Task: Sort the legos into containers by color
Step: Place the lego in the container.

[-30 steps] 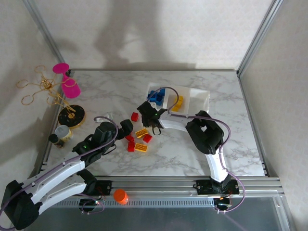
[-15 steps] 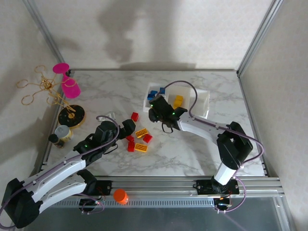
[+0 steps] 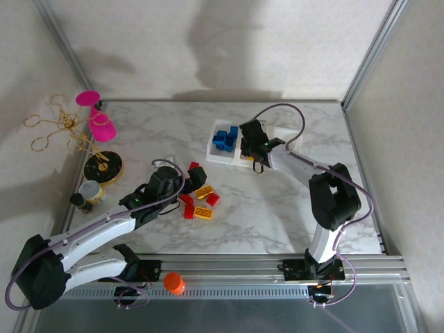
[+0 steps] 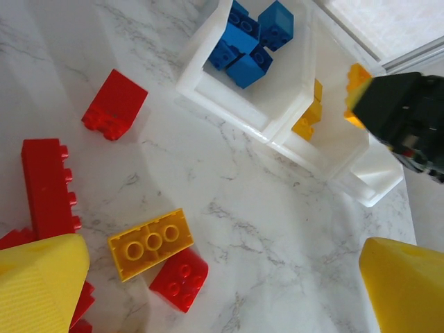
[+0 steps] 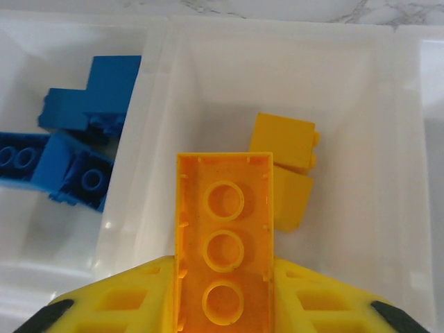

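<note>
Between the right claw's clenched fingers, a yellow lego hangs over the tray's mid compartment. Two yellow bricks lie just beyond it, and blue bricks sit in the compartment to its left. Approx. half done, I'd say: under the released left claw, several red legos & two loose yellow bricks lie on the desk. No brand or writing legible.
</note>
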